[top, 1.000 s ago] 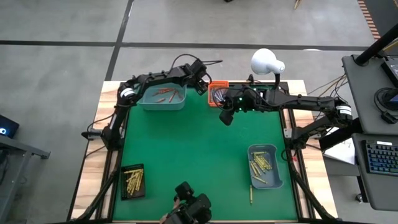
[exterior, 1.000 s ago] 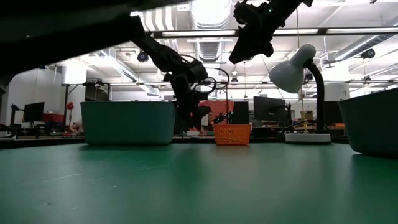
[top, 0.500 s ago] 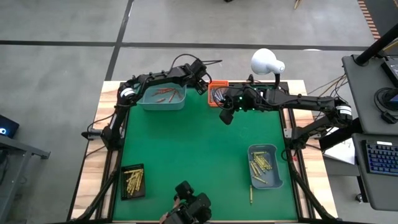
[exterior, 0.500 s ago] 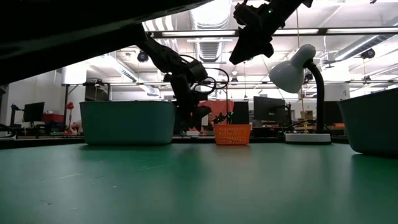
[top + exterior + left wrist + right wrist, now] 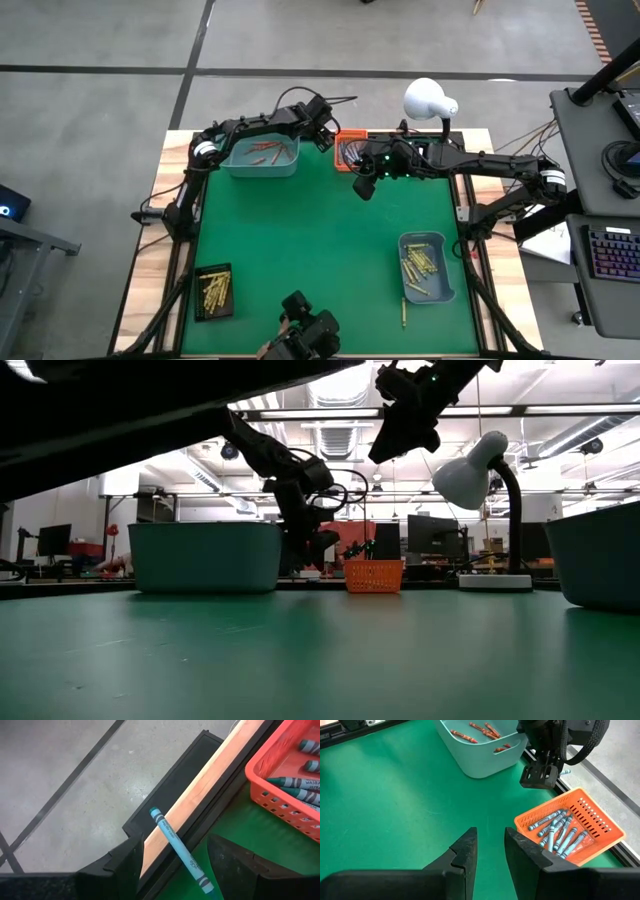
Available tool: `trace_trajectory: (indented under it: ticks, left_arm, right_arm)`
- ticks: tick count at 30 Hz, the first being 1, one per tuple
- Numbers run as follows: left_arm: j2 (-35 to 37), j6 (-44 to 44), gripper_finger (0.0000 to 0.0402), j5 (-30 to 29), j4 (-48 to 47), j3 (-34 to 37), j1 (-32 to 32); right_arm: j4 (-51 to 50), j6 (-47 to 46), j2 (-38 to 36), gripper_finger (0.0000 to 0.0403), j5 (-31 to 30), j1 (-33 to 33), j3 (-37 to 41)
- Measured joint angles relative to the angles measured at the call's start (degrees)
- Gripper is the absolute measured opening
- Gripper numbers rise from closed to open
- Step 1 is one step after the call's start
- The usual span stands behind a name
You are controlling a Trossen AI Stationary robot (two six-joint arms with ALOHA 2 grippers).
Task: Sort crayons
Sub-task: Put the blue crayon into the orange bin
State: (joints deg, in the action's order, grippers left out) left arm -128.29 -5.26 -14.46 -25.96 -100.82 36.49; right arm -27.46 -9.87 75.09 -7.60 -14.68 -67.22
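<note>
**Blue crayon lies between spread fingers at the table's far edge**

The left gripper (image 5: 172, 865) stands with its fingers (image 5: 125, 862) wide apart on either side of a blue crayon (image 5: 180, 852), which leans across the wooden table edge (image 5: 200, 790); whether the fingers touch it cannot be told. Just beside it sits the orange basket (image 5: 590, 817), holding more blue crayons (image 5: 560, 830). The right gripper (image 5: 490, 852) hangs raised above the green mat (image 5: 310, 240) near that basket, fingers parted with nothing between them. Orange-red crayons (image 5: 268, 152) lie in the teal bin (image 5: 262, 168) at the far left. Yellow crayons (image 5: 420, 268) fill a second teal bin (image 5: 447, 290) at the near right, with one stray yellow crayon (image 5: 404, 313) on the mat beside it. A black tray (image 5: 212, 291) at the near left holds more gold crayons (image 5: 212, 290). A white desk lamp (image 5: 428, 100) stands at the far edge.
</note>
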Motion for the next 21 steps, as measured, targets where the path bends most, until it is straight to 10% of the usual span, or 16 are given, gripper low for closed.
trace_trajectory:
  ticks: [21]
  left_arm:
    - [0.00, 0.20, 0.0201, -0.02, 0.26, 0.31, 0.00]
  right_arm:
    - [0.00, 0.00, 0.00, 0.0091, 0.00, 0.00, 0.00]
